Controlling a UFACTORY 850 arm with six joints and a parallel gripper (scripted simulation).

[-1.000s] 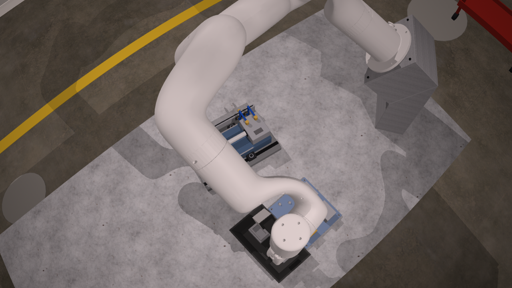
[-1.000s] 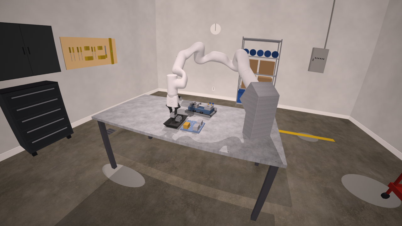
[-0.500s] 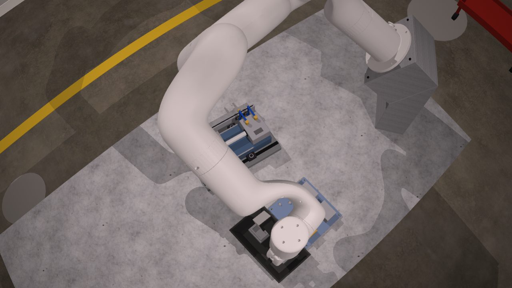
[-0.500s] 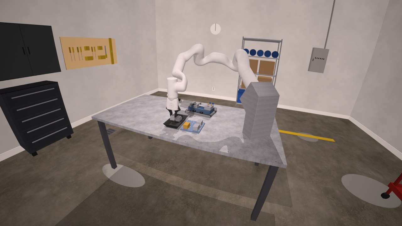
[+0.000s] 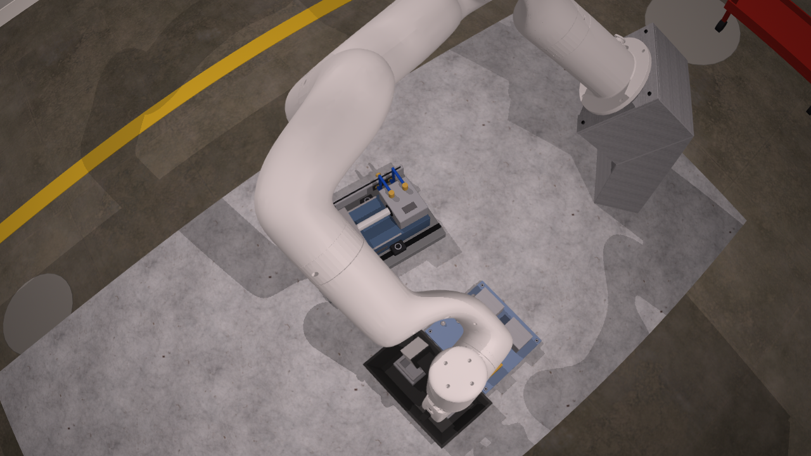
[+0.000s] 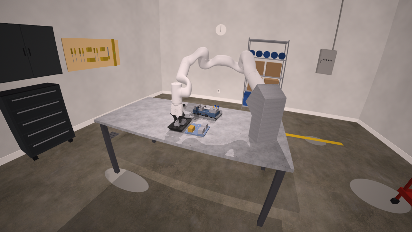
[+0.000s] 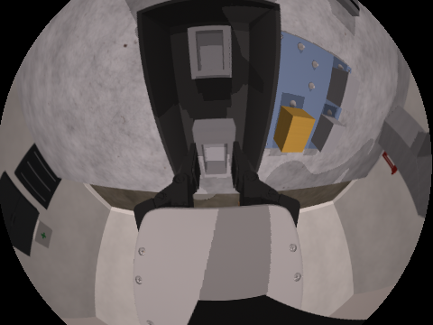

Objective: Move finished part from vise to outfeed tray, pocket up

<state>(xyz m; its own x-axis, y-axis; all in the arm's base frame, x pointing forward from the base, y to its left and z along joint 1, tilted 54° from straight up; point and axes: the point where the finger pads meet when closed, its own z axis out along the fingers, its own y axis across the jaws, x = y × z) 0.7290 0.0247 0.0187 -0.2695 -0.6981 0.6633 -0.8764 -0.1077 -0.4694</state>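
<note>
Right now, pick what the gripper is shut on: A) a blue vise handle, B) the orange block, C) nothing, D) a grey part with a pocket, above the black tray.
D: in the wrist view the gripper clamps the grey pocketed part over the black tray.

Smooth white tubular arm point(image 5: 317, 187) — round screw-dotted wrist cap, black-fingered gripper point(image 7: 215, 177).

Grey mottled desk point(image 6: 144, 121) under tool. Black drawer cabinet point(image 6: 34, 115) well left of tool; metal shelf rack point(image 6: 267, 66) behind; beige walls.
</note>
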